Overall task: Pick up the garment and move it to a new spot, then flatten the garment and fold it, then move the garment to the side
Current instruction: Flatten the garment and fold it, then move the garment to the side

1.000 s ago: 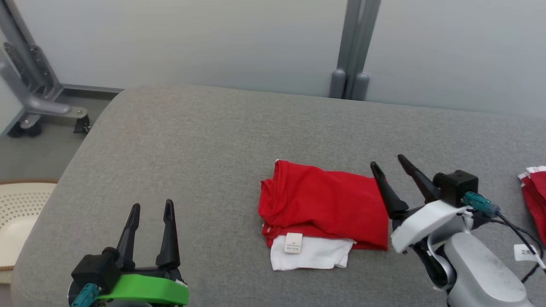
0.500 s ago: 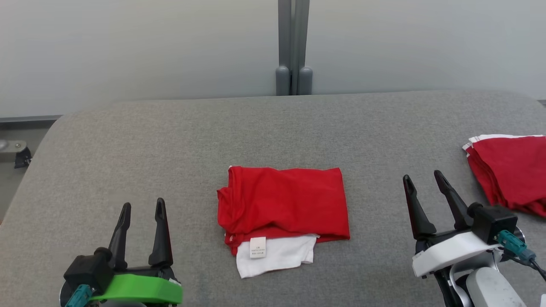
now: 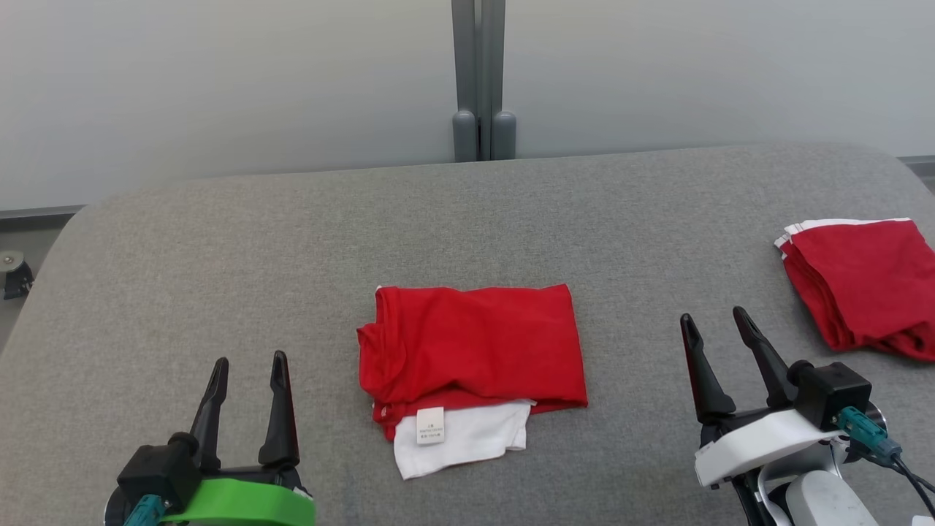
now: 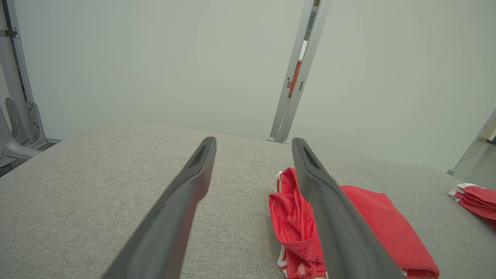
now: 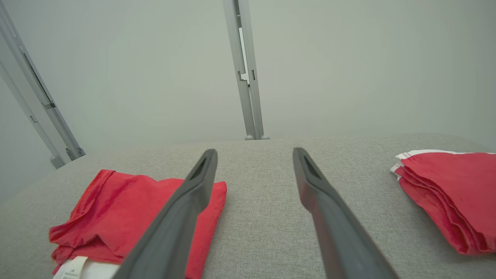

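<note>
**Grey fabric-covered table** (image 3: 219, 241). It extends beneath and ahead of both grippers.

**Folded red garment** (image 3: 471, 343). It is laid in a compact rectangle, with a white layer exposed along the edge nearest the robot. It is placed between the grippers: ahead and to the right of the left gripper (image 3: 250, 359), and ahead and to the left of the right gripper (image 3: 711, 315). It is touched by neither.

**Pile of folded red cloth** (image 3: 862, 285). It is found ahead and to the right of the right gripper, well apart from the garment.

**Left gripper.** The fingers are spread apart and nothing is held. It is carried low over the table's near edge.

**Right gripper.** The fingers are likewise spread apart and nothing is held.

**White care label** (image 3: 430, 426). It is attached to the white layer, on the side nearer the left gripper.

**Status.** Relocating, flattening and folding are judged complete, since the garment lies squared and released. The move to the side is judged outstanding, and the pile beyond the right gripper is taken as the likely destination.
</note>
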### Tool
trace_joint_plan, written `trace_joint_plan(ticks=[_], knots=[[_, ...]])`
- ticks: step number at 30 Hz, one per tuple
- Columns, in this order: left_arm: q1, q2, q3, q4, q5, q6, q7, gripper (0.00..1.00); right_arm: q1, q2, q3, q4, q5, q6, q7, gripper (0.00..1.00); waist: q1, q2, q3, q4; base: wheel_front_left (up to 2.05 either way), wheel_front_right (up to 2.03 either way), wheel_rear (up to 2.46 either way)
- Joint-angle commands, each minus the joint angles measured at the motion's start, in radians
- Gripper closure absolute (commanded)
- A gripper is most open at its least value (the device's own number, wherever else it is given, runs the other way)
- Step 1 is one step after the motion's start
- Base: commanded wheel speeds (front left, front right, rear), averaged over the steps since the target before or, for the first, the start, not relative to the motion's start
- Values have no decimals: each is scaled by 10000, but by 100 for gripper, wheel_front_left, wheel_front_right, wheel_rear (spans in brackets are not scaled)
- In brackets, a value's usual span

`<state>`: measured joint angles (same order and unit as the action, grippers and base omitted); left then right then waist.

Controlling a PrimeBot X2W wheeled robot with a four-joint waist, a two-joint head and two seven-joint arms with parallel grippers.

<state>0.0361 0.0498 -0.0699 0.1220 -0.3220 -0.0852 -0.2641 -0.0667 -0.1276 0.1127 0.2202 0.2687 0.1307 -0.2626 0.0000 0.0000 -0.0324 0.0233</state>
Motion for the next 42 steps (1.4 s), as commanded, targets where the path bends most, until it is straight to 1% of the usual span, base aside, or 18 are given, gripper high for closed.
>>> trace_joint_plan(ticks=[1,6,14,16,19,22,28,32,36,37,38,39,42], knots=[[15,21,-19,25,-64,-28,3,0,17,21,-29,38,-99,-1,-26,0,0,0,23,48,0,0,0],[6,21,-173,51,-113,-55,2,0,-104,1,80,315,-126,-1,-26,0,0,0,158,297,0,0,0],[-204,22,-643,153,-98,-88,2,0,-898,-179,727,1730,26,-1,-23,0,0,0,656,1093,0,0,0],[-302,21,-771,161,-65,-87,3,0,-1180,-245,859,2312,87,-1,33,0,0,0,825,1312,0,0,0],[-414,24,-926,180,-53,-48,3,0,-1745,-162,854,3260,382,-1,240,0,0,0,1054,1683,0,0,0],[-554,21,-1117,187,-104,-28,3,0,-2196,-44,792,4102,1001,-1,364,0,0,0,1262,2073,0,0,0],[-723,19,-1306,204,-135,48,3,0,-2925,-109,1017,5350,2034,-1,587,0,0,0,1491,2655,0,0,0],[-713,21,-1338,215,-184,100,3,0,-3158,-179,1328,5923,2612,-1,677,0,0,0,1526,2855,0,0,0],[-637,21,-1350,237,-181,135,3,0,-3353,-172,1680,6595,2873,-1,850,0,0,0,1488,2899,0,0,0],[-617,21,-1352,248,-174,131,2,0,-3383,-163,1785,6736,2910,-1,857,50,0,0,1465,2889,0,0,0],[-599,19,-1361,250,-166,129,3,0,-3418,-166,1881,6874,2935,-1,808,91,0,0,1440,2864,0,0,0],[-596,21,-1360,254,-158,128,2,0,-3481,-191,1945,6949,2905,-1,722,100,0,0,1412,2831,0,0,0],[-567,22,-1301,286,-87,116,2,0,-3686,-183,2199,7002,3067,-10,446,100,0,0,1264,2637,0,0,0]])
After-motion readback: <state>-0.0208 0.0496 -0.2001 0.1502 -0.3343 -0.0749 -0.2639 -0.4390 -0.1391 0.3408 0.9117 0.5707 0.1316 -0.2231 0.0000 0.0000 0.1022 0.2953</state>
